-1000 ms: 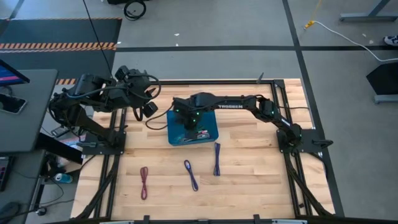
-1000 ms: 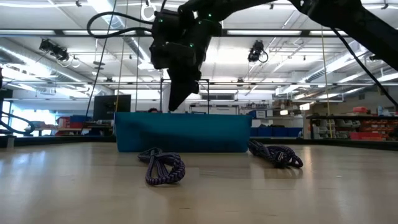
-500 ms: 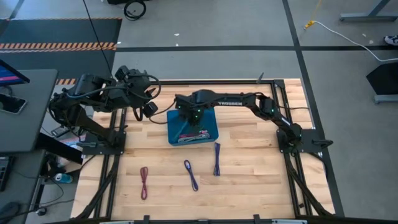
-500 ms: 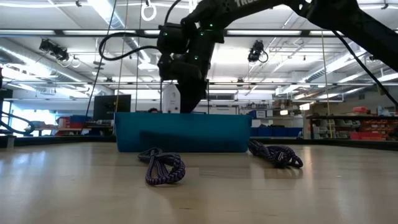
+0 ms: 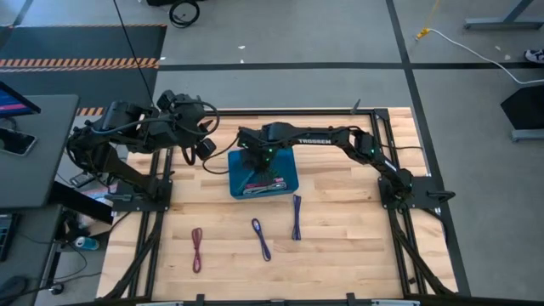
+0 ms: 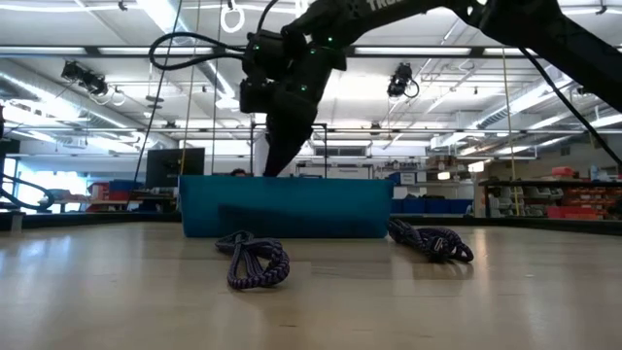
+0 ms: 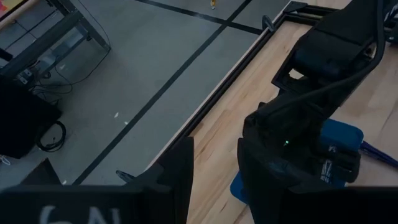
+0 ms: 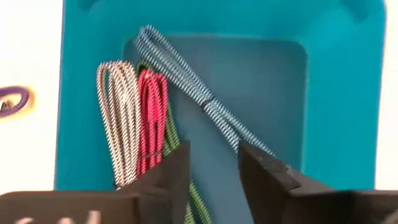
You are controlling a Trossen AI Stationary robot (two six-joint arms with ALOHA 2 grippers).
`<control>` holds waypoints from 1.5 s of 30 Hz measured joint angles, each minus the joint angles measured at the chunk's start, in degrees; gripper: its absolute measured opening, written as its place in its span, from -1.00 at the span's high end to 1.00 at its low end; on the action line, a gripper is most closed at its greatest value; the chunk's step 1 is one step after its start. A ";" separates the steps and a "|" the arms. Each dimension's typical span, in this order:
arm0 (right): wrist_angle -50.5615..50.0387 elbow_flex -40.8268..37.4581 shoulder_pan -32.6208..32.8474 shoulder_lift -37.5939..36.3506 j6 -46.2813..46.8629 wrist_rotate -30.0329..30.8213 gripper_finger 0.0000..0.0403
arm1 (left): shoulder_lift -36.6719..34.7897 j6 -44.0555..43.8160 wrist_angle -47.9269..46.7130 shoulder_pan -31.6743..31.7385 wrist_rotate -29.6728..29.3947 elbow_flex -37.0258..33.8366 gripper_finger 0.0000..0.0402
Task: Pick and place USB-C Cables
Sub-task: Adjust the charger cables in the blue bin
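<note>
A teal bin [image 5: 287,177] stands mid-table. It holds several USB-C cables: a grey one [image 8: 119,124], a magenta one [image 8: 151,115], a green one [image 8: 171,127] and a teal-blue one [image 8: 193,87] that lies slantwise on the floor. My right gripper [image 8: 212,167] hangs open above them, pointing down, with nothing between its fingers. In the low view its fingers [image 6: 279,154] reach the bin's rim. On the table lie a maroon cable [image 5: 197,249] and two blue-purple cables [image 5: 261,239] [image 5: 297,217]. My left gripper [image 5: 204,151] waits open at the far left.
The bin's walls [image 6: 287,206] stand around the right gripper's fingers. The two blue-purple cables [image 6: 255,261] [image 6: 432,241] lie just in front of the bin. A dark frame [image 5: 399,229] borders the wooden table. A desk with a screen [image 5: 17,127] stands left of it.
My right gripper has drawn a little toward the table's far edge above the bin. The cables on the table have kept their places.
</note>
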 joint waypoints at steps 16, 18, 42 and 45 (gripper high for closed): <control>1.47 -5.41 -4.86 0.07 0.54 -6.82 0.09 | 0.00 -1.57 0.02 0.00 0.00 0.00 0.35; 1.40 -6.08 -5.31 0.07 0.54 -6.99 0.09 | 0.00 -1.60 0.02 0.00 0.01 0.00 0.35; -21.70 10.66 -5.18 -13.17 1.96 25.18 0.77 | -0.04 -6.25 -0.17 0.11 3.27 -8.82 0.35; -22.41 10.60 -7.60 -18.34 4.19 34.00 0.70 | -0.03 -9.11 0.36 0.11 4.29 -14.75 0.35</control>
